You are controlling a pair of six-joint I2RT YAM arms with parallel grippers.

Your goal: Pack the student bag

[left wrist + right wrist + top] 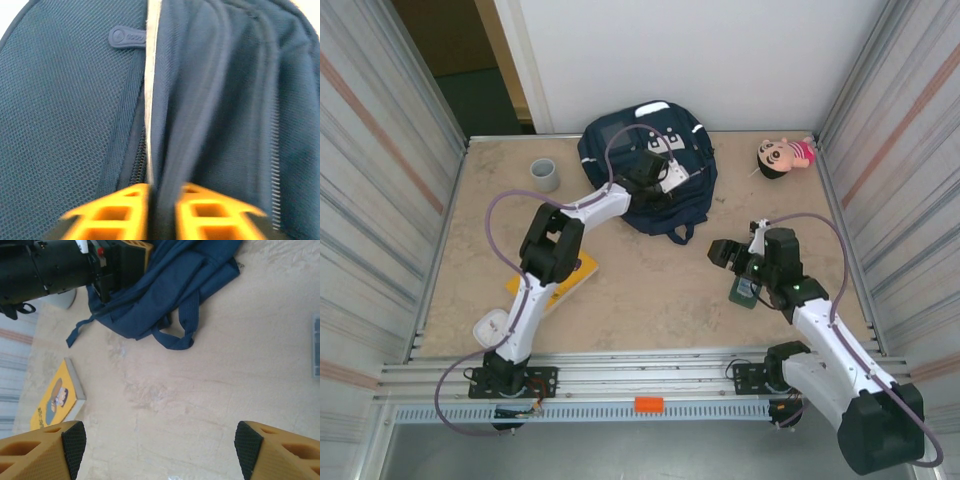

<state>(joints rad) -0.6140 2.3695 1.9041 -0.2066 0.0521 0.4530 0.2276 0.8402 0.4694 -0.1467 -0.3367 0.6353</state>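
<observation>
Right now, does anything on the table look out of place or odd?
Nothing looks spilled or damaged. The doll lies flat at the far right; the student bag is crumpled, a fold pinched in the left gripper.

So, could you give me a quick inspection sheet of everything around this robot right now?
Surface: beige, mottled table.
Job's things: navy student bag lying at the back.
Clutter: grey cup, doll, yellow book, white case.
Grippers: left gripper pinching a fold of the bag; right gripper open, empty, above the table.
Cables: a cable loops off each arm.
Surroundings: ribbed metal side walls, white back wall.
</observation>
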